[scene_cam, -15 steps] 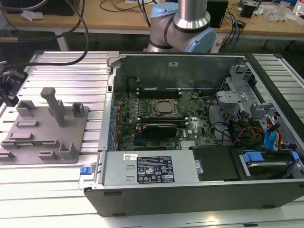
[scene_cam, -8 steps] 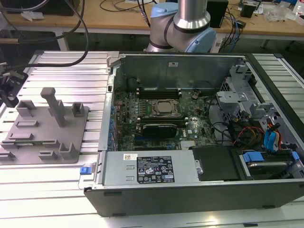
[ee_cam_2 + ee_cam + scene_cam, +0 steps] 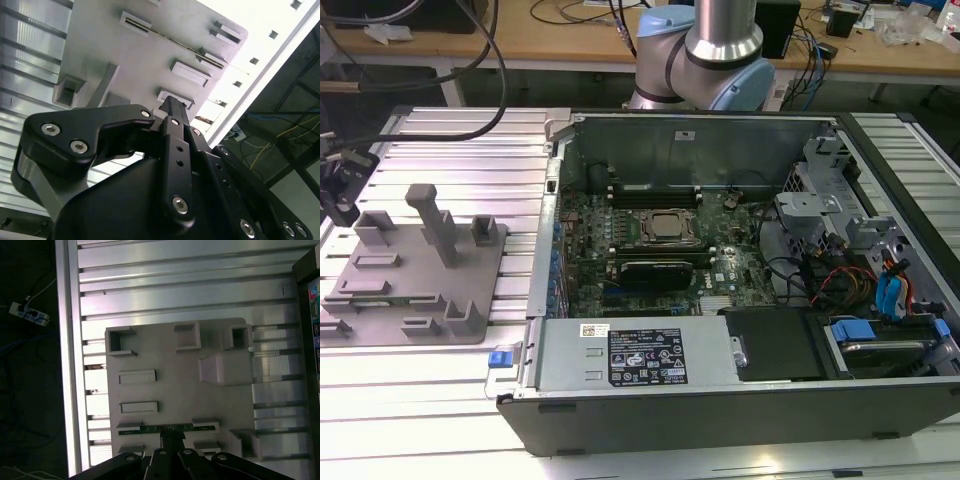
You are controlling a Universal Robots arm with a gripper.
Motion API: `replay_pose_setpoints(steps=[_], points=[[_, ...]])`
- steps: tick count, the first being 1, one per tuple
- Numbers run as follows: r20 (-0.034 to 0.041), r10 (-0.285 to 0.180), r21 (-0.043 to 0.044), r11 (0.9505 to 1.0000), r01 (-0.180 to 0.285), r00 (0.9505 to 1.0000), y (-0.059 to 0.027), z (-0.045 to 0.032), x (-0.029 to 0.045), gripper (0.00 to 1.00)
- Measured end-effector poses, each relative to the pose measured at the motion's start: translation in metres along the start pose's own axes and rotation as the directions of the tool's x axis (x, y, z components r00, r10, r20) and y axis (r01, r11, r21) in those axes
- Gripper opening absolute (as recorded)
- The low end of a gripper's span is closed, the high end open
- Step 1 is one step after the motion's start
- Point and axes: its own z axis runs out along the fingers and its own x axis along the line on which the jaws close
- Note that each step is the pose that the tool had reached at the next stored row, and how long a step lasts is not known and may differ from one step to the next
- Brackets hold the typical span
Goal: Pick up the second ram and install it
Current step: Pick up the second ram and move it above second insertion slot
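**Second ram (image 3: 150,428) on edge in the fixture**

It stands between two holders on the gray fixture plate (image 3: 175,385), which lies on the slatted table beside the open computer case (image 3: 720,390). The gripper (image 3: 172,441) hangs well above it. The gripper is clenched.

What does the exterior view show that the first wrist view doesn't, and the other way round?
Exterior view: the motherboard, its processor socket and the arm. First wrist view: the green ram across two brackets, the hand well above it, and a power strip. Both: the grey plate on the slatted table.
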Motion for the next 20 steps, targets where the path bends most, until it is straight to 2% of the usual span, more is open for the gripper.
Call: replay_pose_setpoints(steps=[7,15,20], points=[[-0.0023,-0.058,0.0027,0.9983,0.058,0.9983,0.0000,0.0000,0.0004,0.08],[-0.0040,-0.099,0.0046,0.9951,0.099,0.9951,-0.0001,0.0000,0.0007,0.08],[-0.0054,-0.134,0.0060,0.9910,0.134,0.9910,-0.0001,0.0001,0.0014,0.08]])
